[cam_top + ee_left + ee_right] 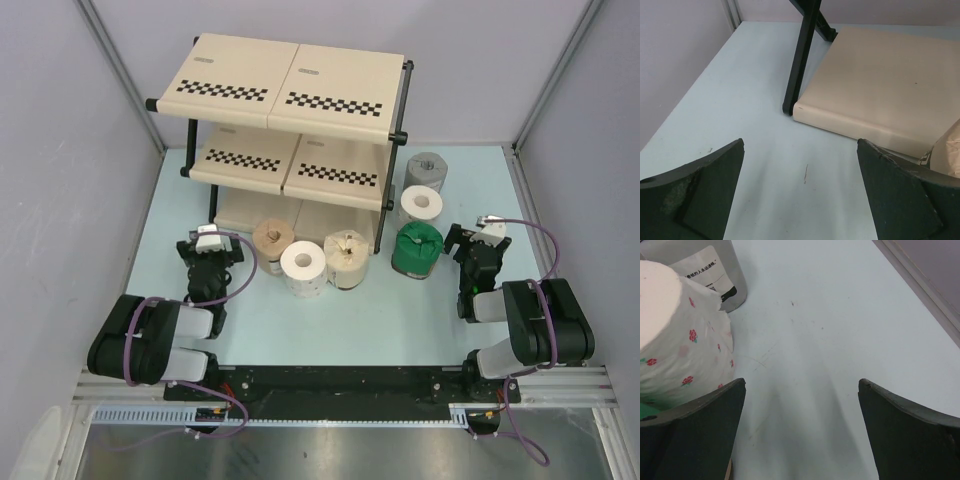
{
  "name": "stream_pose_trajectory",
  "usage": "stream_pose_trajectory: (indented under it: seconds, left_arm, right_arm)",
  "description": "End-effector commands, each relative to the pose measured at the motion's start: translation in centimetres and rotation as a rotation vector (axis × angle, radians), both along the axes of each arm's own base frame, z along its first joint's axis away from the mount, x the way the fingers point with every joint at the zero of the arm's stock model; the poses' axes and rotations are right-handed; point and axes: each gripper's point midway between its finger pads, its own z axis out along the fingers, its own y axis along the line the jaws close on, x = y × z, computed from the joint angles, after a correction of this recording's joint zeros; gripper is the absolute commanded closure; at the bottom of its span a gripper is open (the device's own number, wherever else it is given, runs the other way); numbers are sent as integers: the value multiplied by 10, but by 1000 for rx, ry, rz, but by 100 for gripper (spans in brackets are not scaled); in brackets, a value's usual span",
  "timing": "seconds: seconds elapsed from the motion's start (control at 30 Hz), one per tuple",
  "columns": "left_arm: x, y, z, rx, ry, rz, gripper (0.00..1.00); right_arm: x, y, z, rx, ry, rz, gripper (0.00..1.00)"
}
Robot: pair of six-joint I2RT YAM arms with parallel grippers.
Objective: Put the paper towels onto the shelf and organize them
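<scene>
Right fingers (910, 435) spread, empty; rose-print white roll (680, 335) just outside left finger. Best shift left, straddle, then close gently. Left fingers (705, 190) spread, empty; shelf (880, 85) ahead-right.

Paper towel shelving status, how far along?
Done: nothing; shelf shows no rolls. In hand: nothing; left gripper and right gripper open, empty. Left: all six, on the table: tan roll, white roll, second tan roll, green roll, floral roll, grey roll.
</scene>
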Motion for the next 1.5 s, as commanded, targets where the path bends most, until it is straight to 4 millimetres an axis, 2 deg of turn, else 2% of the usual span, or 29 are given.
stream_pose_trajectory:
  seconds: [0.0, 0.37, 0.5, 0.87, 0.97, 1.07, 1.1, 1.13, 1.17, 1.27, 1.43, 1.47]
  left_arm:
    - [7, -5, 21, -8, -72, -34, 0]
    - [7, -4, 20, -8, -65, -37, 0]
    - [14, -6, 17, -27, -40, -86, 0]
    - [11, -4, 17, -23, -47, -79, 0]
    - [5, 1, 22, -35, -82, -47, 0]
    - [-3, 5, 37, -43, -111, -23, 0]
    - [-5, 7, 51, -55, -143, -11, 0]
    - [-8, 9, 37, -52, -65, 5, 0]
    - [-3, 11, 52, -82, -82, 24, 0]
    - [-7, 15, 62, -158, -16, 73, 0]
    - [-12, 6, 80, -327, -74, 51, 0]
    - [-14, 4, 74, -351, -41, 55, 0]
  right_arm:
    - [7, 1, 13, -7, -47, 3, 0]
    - [7, 2, 12, -7, -44, 5, 0]
    - [7, 0, 13, -7, -47, 2, 0]
    - [8, 0, 12, 6, -44, 23, 1]
    - [8, 1, 12, 7, -44, 26, 0]
    - [8, 1, 13, 5, -45, 26, 0]
    - [8, 1, 12, 5, -43, 25, 0]
    - [8, 1, 13, 5, -43, 26, 0]
    - [8, 1, 13, 4, -43, 27, 0]
    - [8, 0, 12, 3, -41, 23, 0]
    - [8, 2, 13, 3, -44, 27, 0]
    - [8, 1, 12, 3, -41, 25, 0]
